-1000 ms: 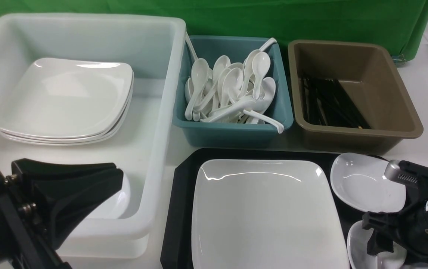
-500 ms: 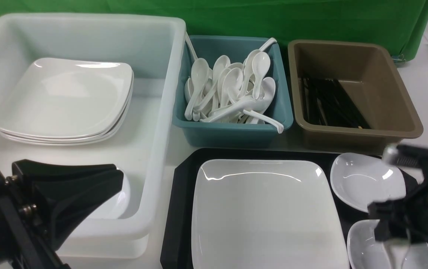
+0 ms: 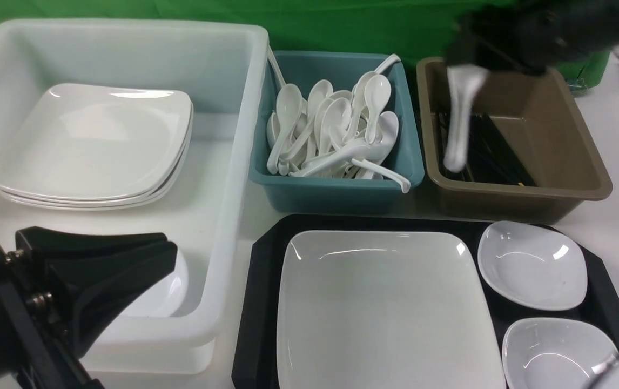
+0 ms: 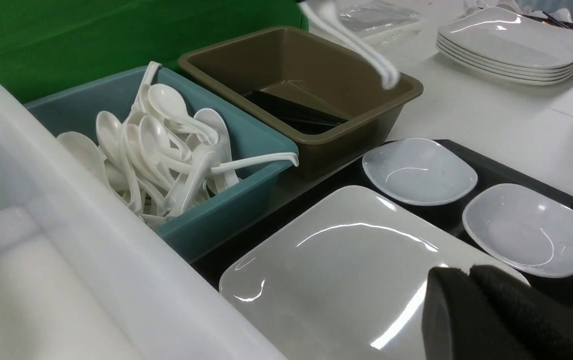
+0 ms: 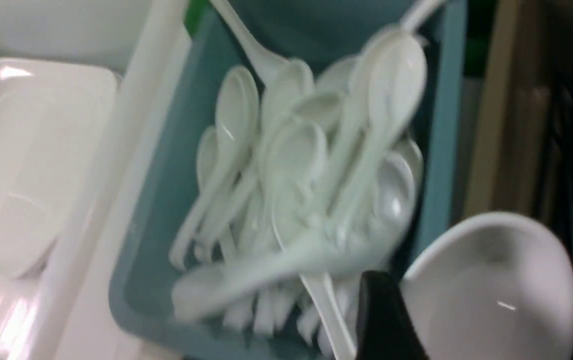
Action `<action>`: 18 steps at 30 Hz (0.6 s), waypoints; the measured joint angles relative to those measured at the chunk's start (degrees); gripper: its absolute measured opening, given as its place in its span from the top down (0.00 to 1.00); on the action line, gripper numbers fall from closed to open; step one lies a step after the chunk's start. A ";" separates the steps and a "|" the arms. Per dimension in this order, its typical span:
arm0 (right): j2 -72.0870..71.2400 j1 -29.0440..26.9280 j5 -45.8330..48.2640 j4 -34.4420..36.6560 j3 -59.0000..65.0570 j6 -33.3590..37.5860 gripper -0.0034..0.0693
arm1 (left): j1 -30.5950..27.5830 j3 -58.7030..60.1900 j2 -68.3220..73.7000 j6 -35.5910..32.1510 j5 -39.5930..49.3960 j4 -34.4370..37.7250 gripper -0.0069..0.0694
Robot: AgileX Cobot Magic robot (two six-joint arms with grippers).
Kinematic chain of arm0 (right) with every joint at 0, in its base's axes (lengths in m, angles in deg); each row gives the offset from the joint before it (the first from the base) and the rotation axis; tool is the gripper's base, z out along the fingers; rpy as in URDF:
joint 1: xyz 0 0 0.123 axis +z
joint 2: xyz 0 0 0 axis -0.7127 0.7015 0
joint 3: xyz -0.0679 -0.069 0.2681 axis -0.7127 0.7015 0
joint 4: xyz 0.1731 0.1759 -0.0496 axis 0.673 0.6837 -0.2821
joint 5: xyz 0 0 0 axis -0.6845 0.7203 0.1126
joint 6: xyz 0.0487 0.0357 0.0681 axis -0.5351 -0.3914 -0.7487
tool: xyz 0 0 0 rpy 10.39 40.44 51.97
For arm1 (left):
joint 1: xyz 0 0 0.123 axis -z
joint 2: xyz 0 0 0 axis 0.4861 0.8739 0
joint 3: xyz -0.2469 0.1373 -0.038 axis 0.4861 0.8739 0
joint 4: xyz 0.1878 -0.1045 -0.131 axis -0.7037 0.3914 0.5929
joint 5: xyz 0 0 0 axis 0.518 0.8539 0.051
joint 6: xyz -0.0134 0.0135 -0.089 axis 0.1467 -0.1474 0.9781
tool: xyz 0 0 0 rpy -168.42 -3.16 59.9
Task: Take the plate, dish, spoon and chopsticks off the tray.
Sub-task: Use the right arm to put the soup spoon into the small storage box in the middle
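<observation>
The large white plate (image 3: 379,308) lies on the black tray (image 3: 258,302), with two small white dishes (image 3: 531,265) (image 3: 558,351) to its right. My right gripper (image 3: 477,56) is blurred, high over the near-left part of the brown bin (image 3: 585,178). It is shut on the bowl of a white spoon (image 3: 459,119), whose handle hangs down. In the right wrist view the spoon's bowl (image 5: 491,285) sits between the black fingers (image 5: 381,320). My left gripper (image 3: 172,259) is shut and empty, high at the left over the white tub. No chopsticks show on the tray.
The teal bin (image 3: 336,189) holds several white spoons. The brown bin holds black chopsticks (image 3: 482,151). The white tub (image 3: 228,162) holds a stack of plates (image 3: 93,140) and a small dish. More stacked plates (image 4: 516,42) stand on the table at the far right.
My right gripper has lifted the spoon out of the near right dish and carried it up and back to above the brown bin. The left arm has not moved.
</observation>
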 joint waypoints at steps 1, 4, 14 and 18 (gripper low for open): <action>5.71 1.29 -1.99 0.19 -7.10 0.12 0.43 | 0.00 0.00 0.00 -0.67 -0.34 -0.24 0.89; 14.55 2.15 -3.97 0.31 -16.08 0.18 0.42 | 0.00 0.00 0.00 -1.32 -0.45 -0.87 0.89; 19.71 2.27 8.65 -0.54 -26.54 1.77 0.23 | 0.00 0.00 0.47 -1.77 -0.56 -3.20 0.89; 12.46 2.33 23.49 -7.59 -26.94 3.13 0.58 | 0.00 0.00 1.45 -1.77 -0.50 -3.25 0.89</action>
